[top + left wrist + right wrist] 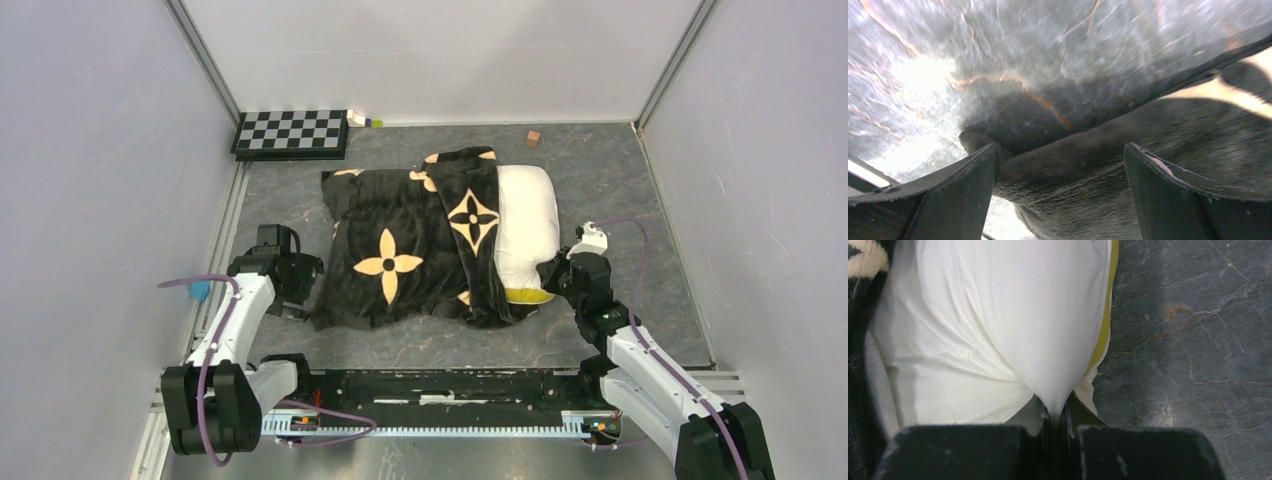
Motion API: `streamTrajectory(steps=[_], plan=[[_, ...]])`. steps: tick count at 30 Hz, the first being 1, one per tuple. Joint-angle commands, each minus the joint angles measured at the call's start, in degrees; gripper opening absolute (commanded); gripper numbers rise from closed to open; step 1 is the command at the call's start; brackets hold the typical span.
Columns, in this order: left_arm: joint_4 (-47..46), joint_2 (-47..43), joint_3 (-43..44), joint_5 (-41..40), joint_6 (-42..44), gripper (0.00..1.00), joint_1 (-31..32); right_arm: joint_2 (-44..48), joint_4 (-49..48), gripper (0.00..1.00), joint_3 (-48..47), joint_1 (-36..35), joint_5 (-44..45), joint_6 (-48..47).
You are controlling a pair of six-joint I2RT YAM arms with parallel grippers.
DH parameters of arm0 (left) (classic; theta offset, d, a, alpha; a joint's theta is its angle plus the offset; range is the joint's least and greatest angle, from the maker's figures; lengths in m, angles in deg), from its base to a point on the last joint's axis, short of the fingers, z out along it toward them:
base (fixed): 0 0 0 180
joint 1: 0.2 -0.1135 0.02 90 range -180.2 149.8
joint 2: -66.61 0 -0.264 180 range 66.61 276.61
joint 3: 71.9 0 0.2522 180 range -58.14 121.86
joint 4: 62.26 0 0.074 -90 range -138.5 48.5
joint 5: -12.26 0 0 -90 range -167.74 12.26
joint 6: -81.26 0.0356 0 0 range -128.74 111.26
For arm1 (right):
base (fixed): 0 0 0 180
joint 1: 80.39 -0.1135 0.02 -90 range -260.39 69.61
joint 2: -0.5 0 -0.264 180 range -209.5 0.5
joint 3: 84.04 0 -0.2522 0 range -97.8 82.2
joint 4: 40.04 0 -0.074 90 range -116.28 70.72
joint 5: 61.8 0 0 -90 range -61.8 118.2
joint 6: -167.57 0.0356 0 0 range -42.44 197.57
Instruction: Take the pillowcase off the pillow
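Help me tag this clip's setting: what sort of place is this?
Likely a lab robot test cell, not a home: plain panel walls box in a grey marbled table, a checkerboard sits in the far-left corner, and the left arm and right arm are bolted to a near-edge rail.

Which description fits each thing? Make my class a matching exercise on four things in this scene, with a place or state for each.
Things:
1. pillow
2. left claw
3. right claw
4. checkerboard

Descriptions:
a. open, astride the pillowcase edge
b. in the far left corner of the table
c. shut on white fabric
d. partly uncovered, white end showing

Pairs: 1-d, 2-a, 3-c, 4-b
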Motion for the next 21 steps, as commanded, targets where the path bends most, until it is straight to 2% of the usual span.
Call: streamTrajectory(steps=[1, 6, 9, 12, 14, 16, 17, 19, 21], plan=[[-3.78, -0.54, -3.98, 7.59, -3.73, 1.00, -0.27, 0.07, 0.62, 0.00, -0.32, 0.54, 5.40, -2.61], [-6.05, -1.32, -7.15, 8.09, -4.06, 1.00, -0.15, -0.53, 0.36, 0.00, -0.60, 0.53, 5.42, -3.00], [-10.23, -0.99, -9.82, 12.30, -4.41, 0.99, -0.17, -1.35, -0.54, 0.00, -0.44, 0.53, 5.03, -2.91], [-15.04, -0.52, -12.60, 17.10, -5.18, 0.89, -0.06, -2.53, -0.94, 0.00, -0.72, 0.55, 4.17, -2.73], [-15.74, -1.08, -12.54, 16.41, -4.37, 0.73, -0.05, -3.13, -1.03, 0.00, -0.95, 0.52, 3.65, -2.70], [-15.58, -2.85, -11.40, 13.52, -2.92, 0.42, -0.11, -3.46, -0.78, 0.00, -1.22, 0.51, 3.34, -2.71], [-15.29, -4.00, -10.75, 11.74, -2.66, 0.24, -0.09, -3.39, -0.62, 0.00, -1.31, 0.49, 3.40, -2.75], [-15.18, -5.52, -9.43, 9.55, -2.10, 0.04, -0.18, -3.05, -0.13, 0.00, -1.43, 0.54, 4.06, -2.85], [-14.60, -5.55, -7.44, 8.09, -1.20, 0.02, -0.36, -2.52, 0.55, 0.00, -1.77, 0.54, 5.44, -3.08]])
